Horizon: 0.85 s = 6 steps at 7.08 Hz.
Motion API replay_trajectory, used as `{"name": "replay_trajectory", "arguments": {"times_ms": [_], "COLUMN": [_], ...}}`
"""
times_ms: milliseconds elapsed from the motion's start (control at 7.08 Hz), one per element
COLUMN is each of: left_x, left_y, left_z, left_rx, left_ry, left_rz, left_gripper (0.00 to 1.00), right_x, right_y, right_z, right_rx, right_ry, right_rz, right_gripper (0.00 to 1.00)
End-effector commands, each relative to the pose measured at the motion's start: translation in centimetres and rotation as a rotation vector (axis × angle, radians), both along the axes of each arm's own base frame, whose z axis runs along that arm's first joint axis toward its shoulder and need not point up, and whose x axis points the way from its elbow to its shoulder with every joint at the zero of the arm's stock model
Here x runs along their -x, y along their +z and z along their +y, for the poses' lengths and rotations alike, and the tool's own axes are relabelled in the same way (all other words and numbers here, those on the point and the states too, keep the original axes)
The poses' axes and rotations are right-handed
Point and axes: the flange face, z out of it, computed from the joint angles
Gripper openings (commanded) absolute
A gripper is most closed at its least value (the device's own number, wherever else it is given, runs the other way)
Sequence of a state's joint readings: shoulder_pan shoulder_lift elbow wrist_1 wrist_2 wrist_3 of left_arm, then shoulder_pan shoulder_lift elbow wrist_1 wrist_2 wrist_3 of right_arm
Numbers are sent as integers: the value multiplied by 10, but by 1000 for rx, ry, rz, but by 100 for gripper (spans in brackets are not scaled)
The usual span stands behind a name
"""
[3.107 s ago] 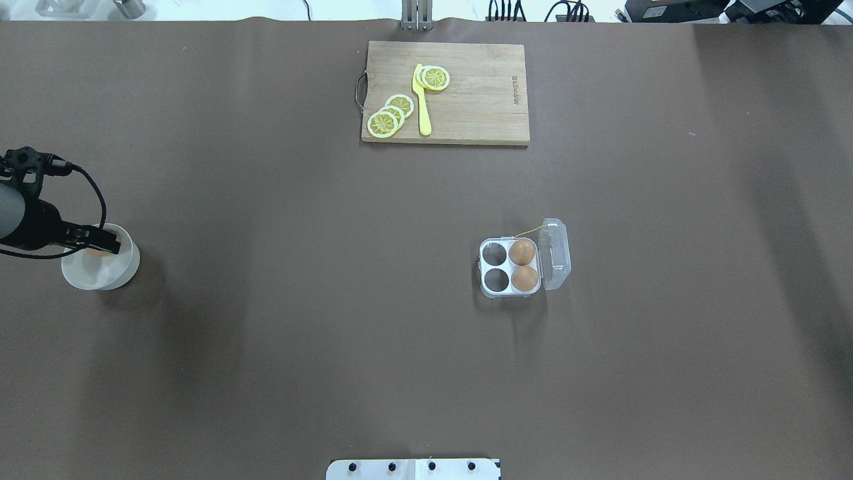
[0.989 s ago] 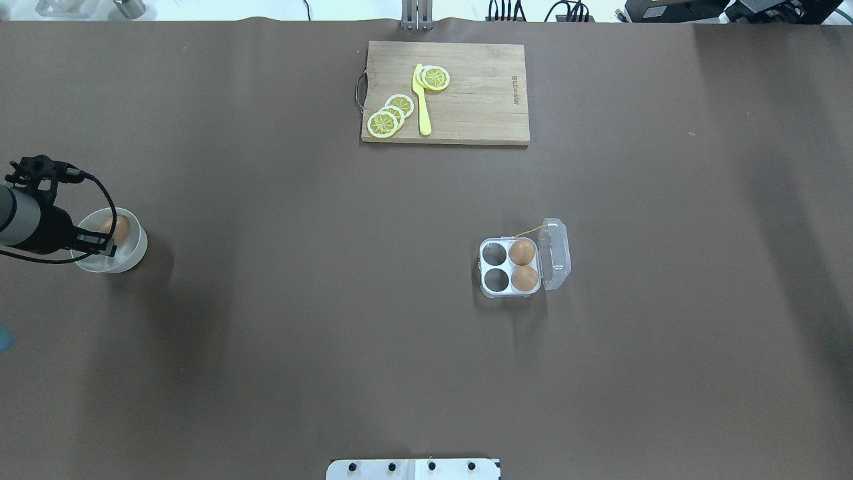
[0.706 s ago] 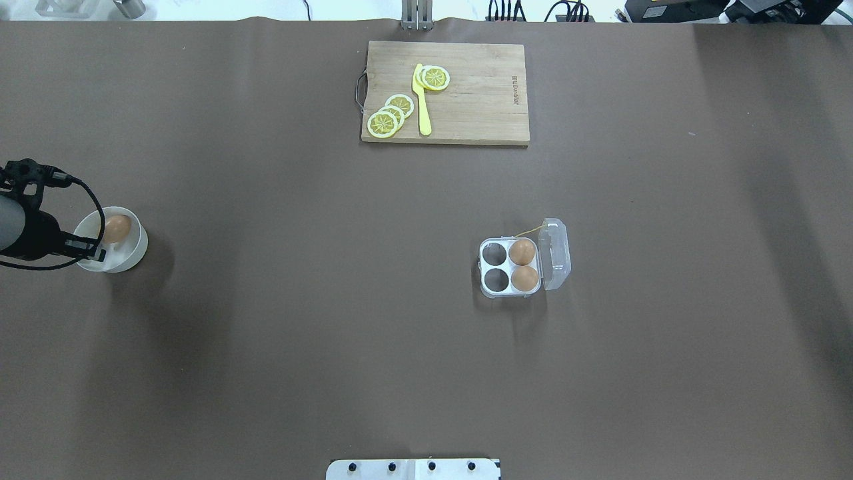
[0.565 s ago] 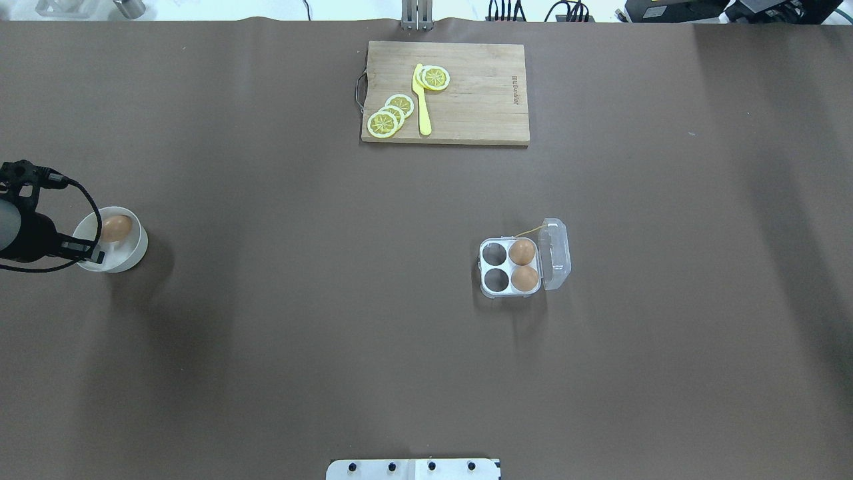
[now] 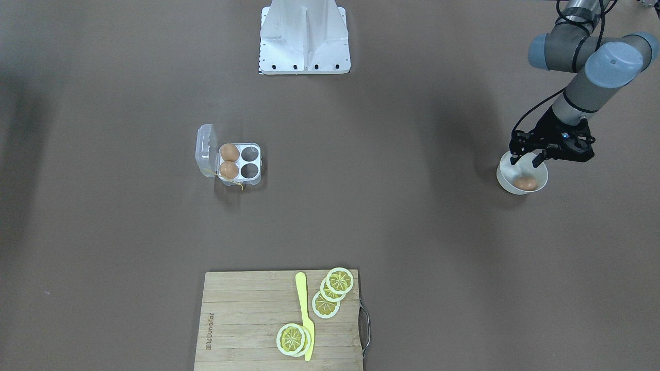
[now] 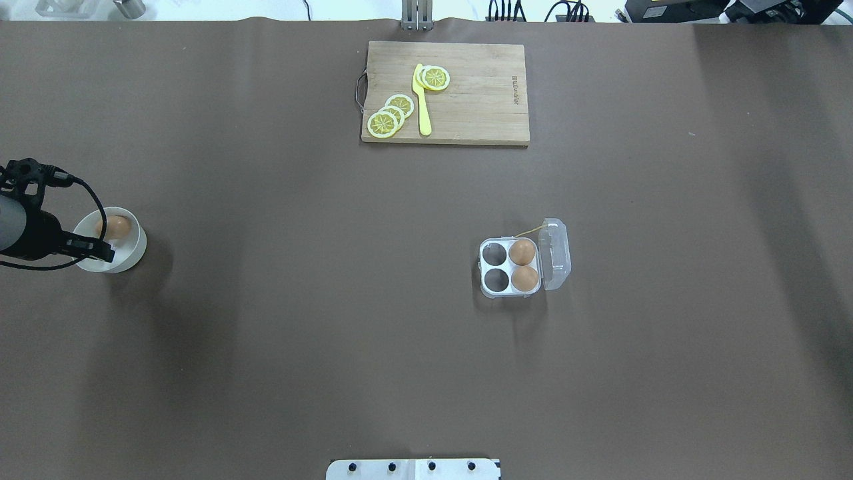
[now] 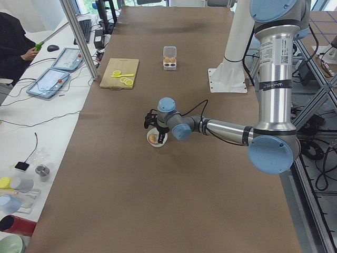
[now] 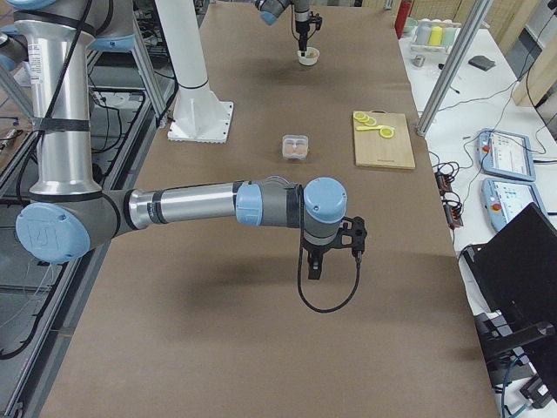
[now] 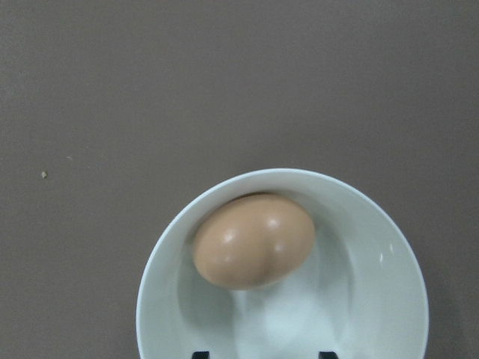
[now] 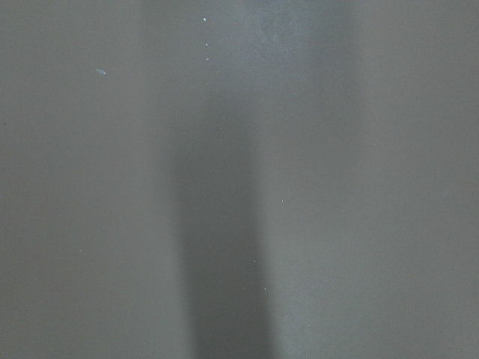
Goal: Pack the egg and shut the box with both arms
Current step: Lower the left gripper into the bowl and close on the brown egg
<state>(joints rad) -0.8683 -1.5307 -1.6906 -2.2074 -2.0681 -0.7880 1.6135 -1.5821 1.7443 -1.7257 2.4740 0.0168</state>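
Overhead exterior: left gripper (image 6: 93, 248), partly open and empty, had backed to the left rim of the bowl (image 6: 135, 248), leaving the egg (image 6: 117, 227) loose inside, far from the open box (image 6: 508, 268) mid-right; pick likely needed retrying; right gripper's opening untellable.

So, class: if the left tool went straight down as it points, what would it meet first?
Probably the bowl, its floor or near wall beside the egg, not the egg itself; depth is unclear.
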Motion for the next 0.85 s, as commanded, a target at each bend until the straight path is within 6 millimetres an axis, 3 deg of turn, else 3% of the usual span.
{"name": "replay_trajectory", "arguments": {"times_ms": [0,141,282,706], "left_x": [-16,-20,-21,-18], "left_y": [1,1,1,0], "left_z": [-19,-25,-25,-27], "left_rx": [0,-1,0,-2], "left_ry": [-2,-2,-2,-10], "left_rz": [-3,-5,-3,-3], "left_gripper": [71,85,92,96], "right_x": [0,0,0,0], "right_y": [-1,-2,-2,-3], "right_z": [-2,-2,-2,-3], "right_rx": [-2,-2,-3,-5], "right_ry": [-1,0,0,0], "right_rz": [1,0,1,0], "right_gripper": [100,100,100,100]}}
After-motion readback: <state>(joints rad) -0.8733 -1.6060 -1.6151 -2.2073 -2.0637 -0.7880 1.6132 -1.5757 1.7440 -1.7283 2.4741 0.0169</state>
